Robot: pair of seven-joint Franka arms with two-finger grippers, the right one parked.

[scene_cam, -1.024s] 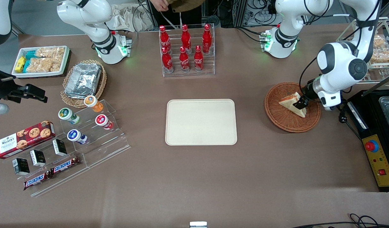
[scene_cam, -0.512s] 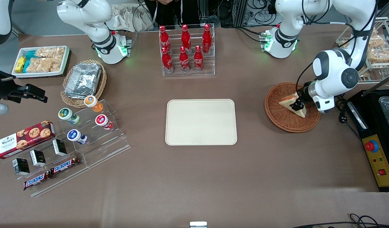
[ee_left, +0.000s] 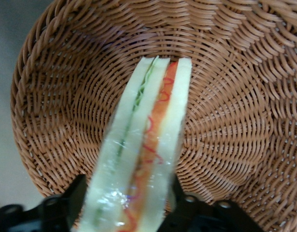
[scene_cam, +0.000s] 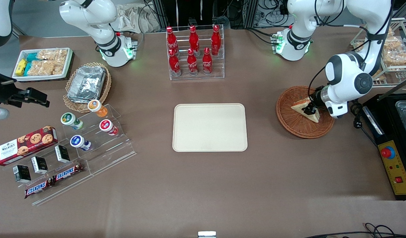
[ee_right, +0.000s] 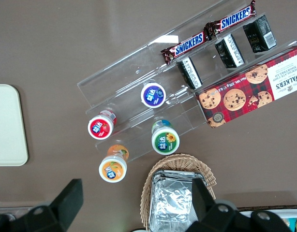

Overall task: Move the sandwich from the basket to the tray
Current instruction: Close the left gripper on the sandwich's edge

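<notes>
The sandwich (ee_left: pixel 141 159), a pale bread wedge with orange and green filling, is clasped between the gripper (scene_cam: pixel 310 109) fingers inside the round reddish-brown wicker basket (scene_cam: pixel 290 122). A straight, gentle lift is advised before carrying to the cream rectangular tray (scene_cam: pixel 209 127).

The tray (scene_cam: pixel 209 127) lies flat at the table's middle. The basket (scene_cam: pixel 293 123) sits at its three o'clock in the front view, toward the working arm's end, well apart from it. In the basket lies the sandwich (scene_cam: pixel 302 106), and the gripper (scene_cam: pixel 310 108) is down in the basket with a finger on either side of the wedge. At the tray's twelve o'clock stands a bottle rack (scene_cam: pixel 195 53), farther from the front camera.
</notes>
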